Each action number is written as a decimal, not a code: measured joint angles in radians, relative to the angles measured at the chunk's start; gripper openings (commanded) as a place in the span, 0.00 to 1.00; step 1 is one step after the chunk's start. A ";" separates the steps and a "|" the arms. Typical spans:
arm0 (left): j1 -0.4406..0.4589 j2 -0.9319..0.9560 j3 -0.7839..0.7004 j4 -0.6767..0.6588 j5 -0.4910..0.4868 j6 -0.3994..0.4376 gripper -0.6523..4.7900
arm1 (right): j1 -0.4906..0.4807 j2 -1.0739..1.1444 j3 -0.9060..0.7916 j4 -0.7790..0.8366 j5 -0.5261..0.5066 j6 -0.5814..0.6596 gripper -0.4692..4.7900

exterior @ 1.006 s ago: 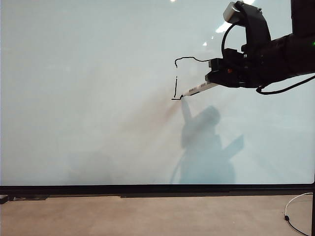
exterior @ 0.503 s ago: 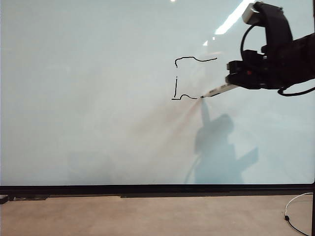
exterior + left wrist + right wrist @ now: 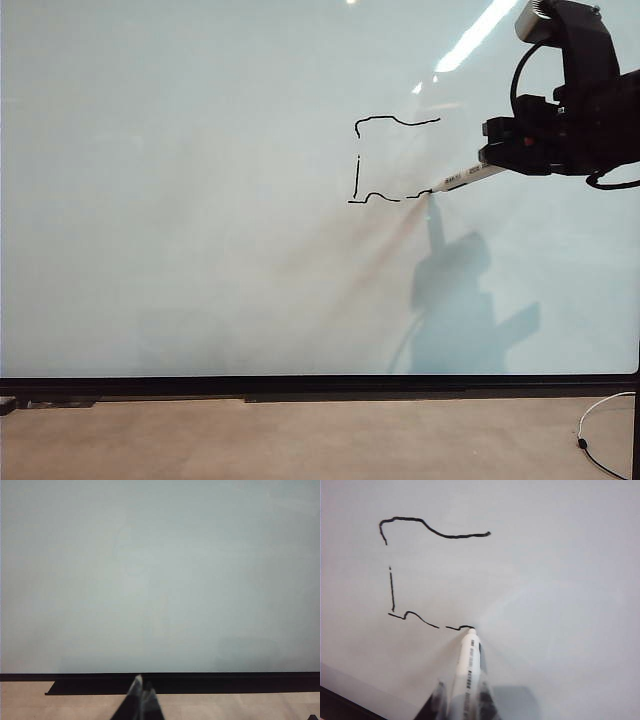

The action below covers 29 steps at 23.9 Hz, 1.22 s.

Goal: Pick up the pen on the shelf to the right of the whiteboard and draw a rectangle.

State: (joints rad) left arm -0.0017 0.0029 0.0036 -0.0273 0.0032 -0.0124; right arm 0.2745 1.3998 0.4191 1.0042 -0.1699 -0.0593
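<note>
Rightward since before, the right gripper [image 3: 500, 160], clamped on the pen [image 3: 462, 180], trails the rectangle [image 3: 395, 160]; its open side lies at three o'clock. The left gripper [image 3: 141, 700] sits closed.

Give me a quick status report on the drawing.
Right gripper shut on pen, tip on whiteboard. Rectangle unfinished: top, left and bottom drawn, right side open. Left gripper shut, idle low by the frame. Nothing in the way.
</note>
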 measured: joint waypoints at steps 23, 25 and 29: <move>0.000 0.000 0.000 0.000 0.000 0.000 0.11 | -0.026 0.000 -0.002 -0.003 -0.012 0.000 0.08; 0.000 0.000 0.000 0.000 0.000 0.000 0.11 | -0.027 -0.001 -0.002 -0.003 -0.013 0.000 0.08; 0.000 0.000 0.000 0.000 0.000 0.000 0.11 | -0.030 -0.001 -0.002 -0.005 -0.016 0.001 0.08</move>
State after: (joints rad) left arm -0.0017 0.0029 0.0036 -0.0273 0.0032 -0.0124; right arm 0.2443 1.3987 0.4168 0.9993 -0.1856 -0.0586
